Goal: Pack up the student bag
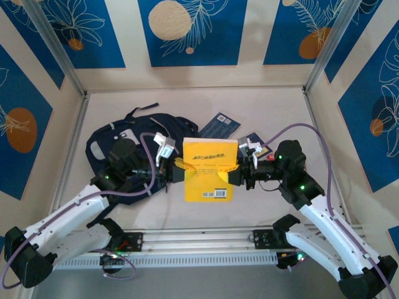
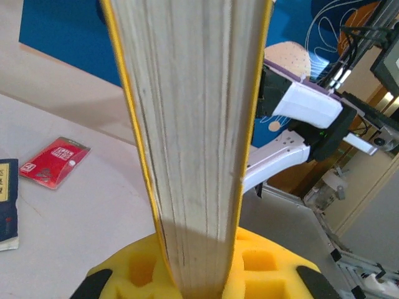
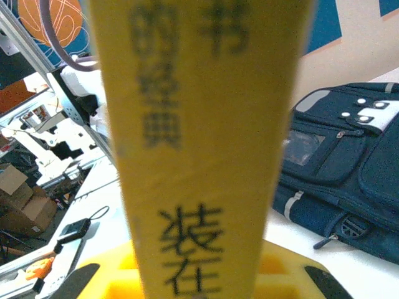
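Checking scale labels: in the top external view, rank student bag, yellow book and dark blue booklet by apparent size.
1. student bag, partly hidden by an arm.
2. yellow book, held up nearer the camera, so flattered.
3. dark blue booklet.

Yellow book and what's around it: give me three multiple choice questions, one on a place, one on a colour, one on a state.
1. In the top view, where is the student bag relative to the yellow book?
A. on the left arm's side
B. on the right arm's side
C. underneath it

2. The bag's fabric is mainly:
A. red
B. navy blue
C. green

3. The book is:
A. inside the bag
B. lying alone on the table
C. gripped at two opposite edges

Answers:
1 A, the bag lies beside the left arm.
2 B, navy shows in the top and right wrist views.
3 C, the left gripper and right gripper each clamp one edge.
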Tool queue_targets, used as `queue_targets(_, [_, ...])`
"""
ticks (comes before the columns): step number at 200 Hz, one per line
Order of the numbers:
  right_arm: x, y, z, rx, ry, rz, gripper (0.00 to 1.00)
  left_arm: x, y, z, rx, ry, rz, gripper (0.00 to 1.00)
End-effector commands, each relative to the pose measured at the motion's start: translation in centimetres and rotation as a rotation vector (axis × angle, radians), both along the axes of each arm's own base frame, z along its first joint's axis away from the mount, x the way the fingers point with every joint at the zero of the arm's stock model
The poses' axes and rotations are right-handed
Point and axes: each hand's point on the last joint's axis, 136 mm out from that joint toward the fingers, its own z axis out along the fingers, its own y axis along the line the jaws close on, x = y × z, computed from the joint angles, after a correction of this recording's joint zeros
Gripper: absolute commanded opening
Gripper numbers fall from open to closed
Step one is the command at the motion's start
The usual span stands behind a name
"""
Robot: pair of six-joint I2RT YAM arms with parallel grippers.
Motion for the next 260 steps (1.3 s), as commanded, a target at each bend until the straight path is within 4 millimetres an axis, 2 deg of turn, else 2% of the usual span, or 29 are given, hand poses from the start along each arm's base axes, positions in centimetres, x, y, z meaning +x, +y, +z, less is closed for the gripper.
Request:
queue_targets(1, [-0.3, -0.3, 2.5, 0.038, -0.077, -0.003, 0.00, -1.9, 0.6, 1.1, 0.029, -0.105, -0.071, 0.23])
queue_targets(13, [-0.5, -0.3, 2.6, 0.041, -0.077, 0.006, 0.00, -1.7, 0.9, 0.9, 0.055, -0.130, -0.046, 0.36])
queue_targets(26, [-0.6, -0.3, 2.6, 0.039, -0.074, 0.014, 0.00, -1.9, 1.1, 1.0, 0.057, -0.147, -0.048, 0.43])
queue_targets(63, [-0.9, -0.1, 2.3, 0.036, -0.050, 0.046, 0.00, -2.4, 1.0, 1.0, 0.078, -0.143, -0.088, 0.45])
queue_targets(136, [-0.8, 0.3, 2.2, 0.036, -0.008, 0.082, 0.00, -2.6, -0.5, 1.1, 0.070, -0.153, -0.137, 0.46])
queue_targets(151, [-0.7, 0.4, 2.2, 0.037, -0.005, 0.082, 0.00, -2.8, -0.7, 0.9, 0.075, -0.151, -0.154, 0.40])
queue_targets(185, [-0.5, 0.2, 2.2, 0.030, -0.010, 0.058, 0.00, -3.2, -0.3, 0.6, 0.084, -0.174, -0.162, 0.04])
queue_targets(190, [-0.4, 0.2, 2.1, 0.029, -0.012, 0.048, 0.00, -3.2, -0.3, 0.6, 0.080, -0.180, -0.156, 0.00])
queue_targets(200, [0.0, 0.1, 2.1, 0.026, -0.012, 0.018, 0.00, -3.2, -0.1, 0.8, 0.066, -0.195, -0.137, 0.00])
queue_targets(230, [1.7, -0.7, 1.8, 0.030, -0.008, -0.135, 0.51, -2.3, 0.2, 2.0, 0.010, -0.204, -0.056, 0.00])
queue_targets(242, [2.2, -1.0, 1.7, 0.039, -0.003, -0.189, 0.61, -1.6, 0.2, 2.9, -0.032, -0.193, -0.005, 0.00])
queue_targets(260, [3.2, -1.7, 1.5, 0.048, 0.017, -0.276, 0.70, 0.0, 0.5, 4.4, -0.132, -0.146, 0.114, 0.00])
